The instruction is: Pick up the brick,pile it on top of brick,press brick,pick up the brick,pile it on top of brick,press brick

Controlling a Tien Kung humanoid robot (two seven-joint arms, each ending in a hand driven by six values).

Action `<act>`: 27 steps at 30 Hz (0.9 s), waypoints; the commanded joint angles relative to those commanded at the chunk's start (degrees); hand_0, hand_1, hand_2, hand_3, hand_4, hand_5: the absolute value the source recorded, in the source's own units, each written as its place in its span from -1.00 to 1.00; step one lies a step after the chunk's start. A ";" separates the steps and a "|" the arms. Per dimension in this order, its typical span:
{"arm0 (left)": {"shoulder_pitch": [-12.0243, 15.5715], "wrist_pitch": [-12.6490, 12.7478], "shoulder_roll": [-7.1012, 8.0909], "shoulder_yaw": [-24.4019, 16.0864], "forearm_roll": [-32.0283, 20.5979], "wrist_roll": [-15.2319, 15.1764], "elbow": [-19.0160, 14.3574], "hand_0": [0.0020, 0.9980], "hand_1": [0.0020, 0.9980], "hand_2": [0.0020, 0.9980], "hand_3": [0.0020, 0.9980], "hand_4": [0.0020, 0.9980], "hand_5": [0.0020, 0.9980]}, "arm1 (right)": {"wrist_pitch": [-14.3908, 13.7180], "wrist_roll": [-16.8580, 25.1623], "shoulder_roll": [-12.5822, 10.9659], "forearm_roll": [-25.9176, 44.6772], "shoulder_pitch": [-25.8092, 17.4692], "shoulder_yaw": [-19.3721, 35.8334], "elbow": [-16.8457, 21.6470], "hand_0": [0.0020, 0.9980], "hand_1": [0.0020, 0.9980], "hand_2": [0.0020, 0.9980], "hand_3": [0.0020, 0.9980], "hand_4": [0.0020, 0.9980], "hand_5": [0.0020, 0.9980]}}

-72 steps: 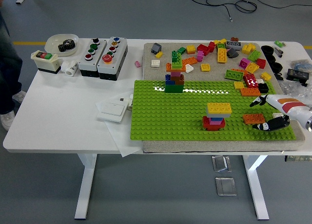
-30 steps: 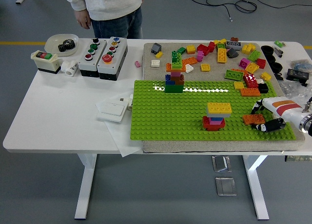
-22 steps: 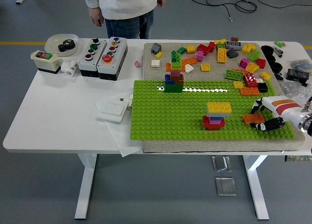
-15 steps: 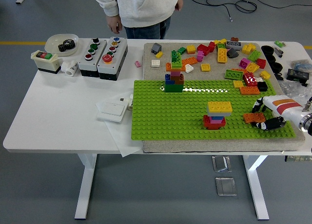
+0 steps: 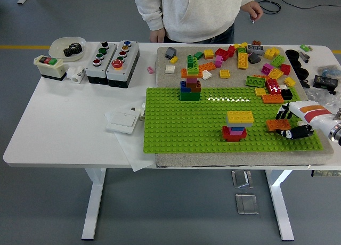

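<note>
An orange brick [image 5: 278, 124] sits at the right end of the green baseplate [image 5: 181, 128], between the thumb and fingers of my right hand [image 5: 288, 123], which is shut on it. Left of it stands a short stack [image 5: 234, 132] of red, pink and blue bricks topped by a wide yellow brick [image 5: 240, 117]. A taller mixed tower [image 5: 190, 85] stands at the plate's back left. My left arm is out of view.
Several loose bricks [image 5: 240, 61] lie on the grey mat behind the plate. Button boxes [image 5: 113, 57], a bowl with a gear [image 5: 67, 47] and a white switch plate [image 5: 123, 119] occupy the left. A person [image 5: 194, 13] stands at the far side, one hand raised.
My right hand has closed in on the orange brick and shifted it slightly back and up. The person has walked to the right along the far side.
</note>
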 joint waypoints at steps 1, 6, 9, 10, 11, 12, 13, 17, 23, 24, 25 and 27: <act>0.02 0.01 -0.01 -0.09 0.09 -0.01 0.00 0.57 0.47 0.27 0.11 0.16 0.21 | 0.02 -0.04 -0.34 -0.03 -0.14 0.47 0.69 0.25 -0.01 0.04 -0.04 0.32 -0.57; 0.08 0.03 -0.04 -0.45 0.47 0.01 0.00 0.57 0.47 0.27 0.12 0.16 0.20 | 0.10 -0.14 -1.45 0.19 -0.55 2.15 3.23 0.24 -0.01 0.04 -0.05 0.31 -0.57; 0.16 0.00 -0.02 -0.67 0.77 0.05 0.00 0.56 0.47 0.27 0.12 0.16 0.21 | 0.22 -0.35 -2.13 0.28 -0.79 3.58 4.86 0.24 -0.01 0.04 -0.05 0.33 -0.56; 0.19 -0.01 -0.01 -0.72 0.85 0.07 0.00 0.56 0.47 0.27 0.12 0.16 0.21 | 0.27 -0.42 -2.32 0.30 -0.84 3.98 5.28 0.24 -0.01 0.04 -0.05 0.33 -0.56; 0.23 -0.03 0.00 -0.79 0.94 0.09 0.00 0.56 0.47 0.27 0.12 0.16 0.21 | 0.33 -0.52 -2.55 0.28 -0.90 4.55 5.78 0.24 -0.01 0.04 -0.05 0.33 -0.56; 0.26 -0.03 0.01 -0.84 1.00 0.10 0.00 0.56 0.47 0.27 0.12 0.16 0.21 | 0.38 -0.60 -2.70 0.27 -0.95 4.97 6.12 0.24 -0.01 0.04 -0.05 0.33 -0.56; 0.27 -0.04 0.01 -0.85 1.03 0.11 0.00 0.56 0.47 0.27 0.12 0.16 0.21 | 0.39 -0.63 -2.76 0.26 -0.96 5.12 6.24 0.24 -0.01 0.04 -0.05 0.33 -0.56; 0.44 -0.06 0.05 -1.00 1.18 0.15 0.00 0.56 0.47 0.27 0.12 0.16 0.21 | 0.71 -1.08 -3.44 0.45 -1.15 6.74 7.54 0.24 -0.01 0.04 -0.05 0.32 -0.56; 0.64 -0.13 0.16 -1.26 1.60 0.22 0.00 0.56 0.46 0.27 0.12 0.16 0.21 | 1.33 -2.08 -4.60 0.53 -1.46 9.31 10.95 0.24 0.00 0.04 -0.04 0.31 -0.52; 0.68 -0.13 0.17 -1.31 1.66 0.22 0.00 0.56 0.46 0.27 0.12 0.16 0.21 | 1.62 -2.53 -4.96 0.94 -1.56 9.61 12.10 0.24 0.00 0.04 -0.04 0.31 -0.52; 0.69 -0.14 0.18 -1.34 1.68 0.23 0.00 0.56 0.46 0.27 0.12 0.16 0.21 | 1.73 -2.71 -5.10 1.11 -1.60 9.74 12.68 0.24 0.00 0.04 -0.04 0.31 -0.52; 0.77 -0.13 0.19 -1.50 1.84 0.24 0.00 0.56 0.46 0.27 0.12 0.16 0.21 | 3.06 -4.15 -5.80 2.24 -1.75 9.96 15.48 0.24 0.00 0.05 -0.03 0.31 -0.51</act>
